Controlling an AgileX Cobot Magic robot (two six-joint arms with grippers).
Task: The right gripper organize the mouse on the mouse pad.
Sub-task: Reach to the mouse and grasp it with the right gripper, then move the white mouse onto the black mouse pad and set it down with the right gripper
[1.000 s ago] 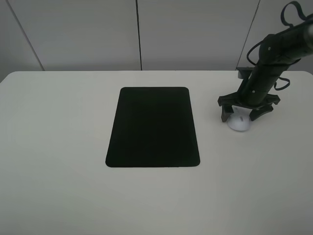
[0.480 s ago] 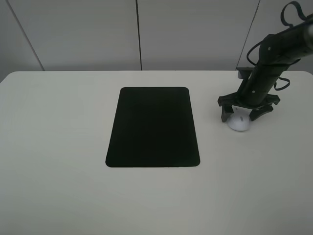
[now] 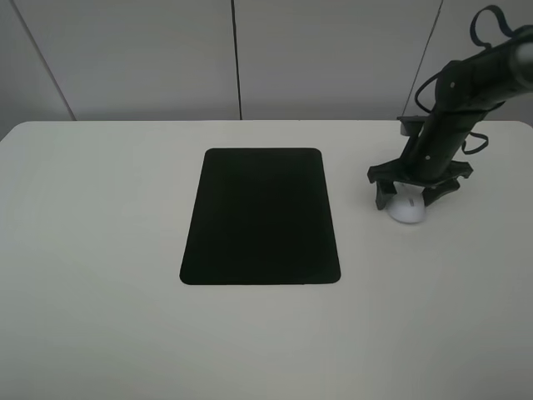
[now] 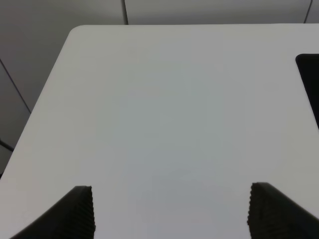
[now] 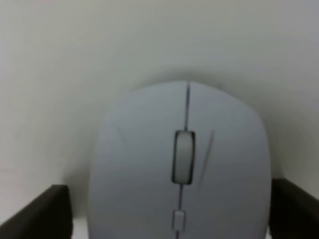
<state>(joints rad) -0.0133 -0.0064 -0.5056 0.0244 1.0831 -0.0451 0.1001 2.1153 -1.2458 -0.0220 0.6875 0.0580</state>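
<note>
The white mouse lies on the white table to the right of the black mouse pad, apart from it. My right gripper hangs over the mouse with its black fingers down on either side. In the right wrist view the mouse fills the frame, grey scroll wheel in the middle, between the two fingers of the gripper; a small gap shows at one finger. My left gripper is open over bare table. A corner of the pad shows in the left wrist view.
The white table ends at its back edge just behind the pad, with grey wall panels beyond. The right arm's cables loop above the table's back right corner.
The right arm and gripper have shifted very slightly left over the mouse. The mouse and the pad lie where they were.
</note>
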